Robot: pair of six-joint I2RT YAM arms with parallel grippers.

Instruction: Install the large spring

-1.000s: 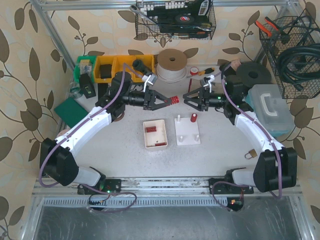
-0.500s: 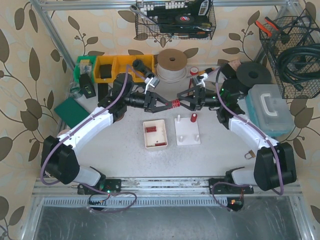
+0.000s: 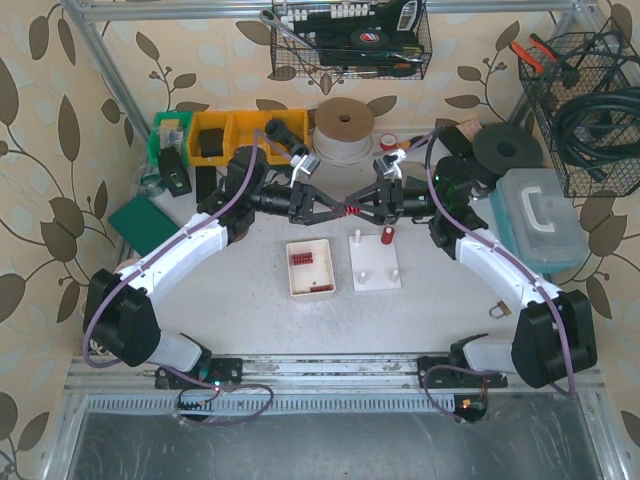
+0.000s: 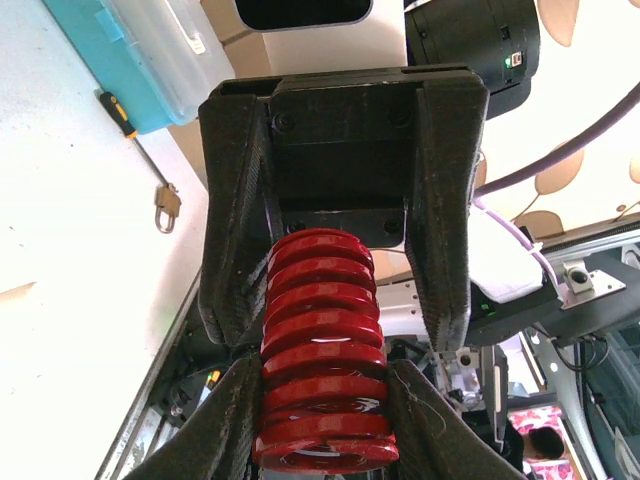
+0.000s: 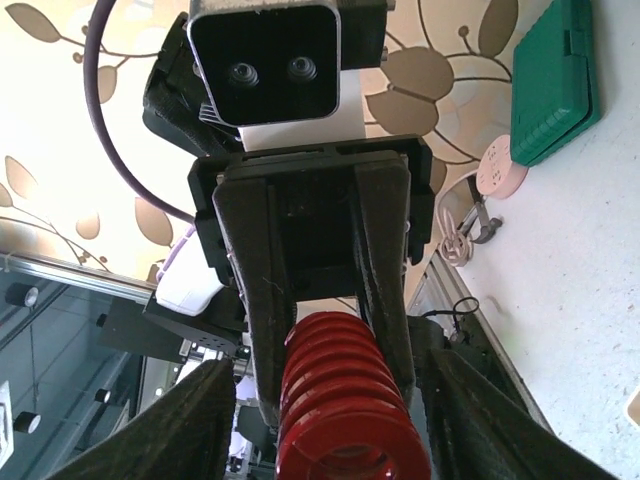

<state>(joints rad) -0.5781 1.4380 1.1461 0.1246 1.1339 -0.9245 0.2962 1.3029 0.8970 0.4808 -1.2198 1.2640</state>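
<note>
Facing right fingers (image 4: pixel 440 200), left fingers (image 5: pixel 385 260) clamp the spring (image 4: pixel 322 340).

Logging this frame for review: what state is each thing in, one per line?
left gripper: shut on the large spring.
right gripper: jaws around the spring's other end, grip unclear.
large spring: in the air between the grippers, on no post.
white base: one red part on a post, other posts bare.
blue case: closed.
</note>
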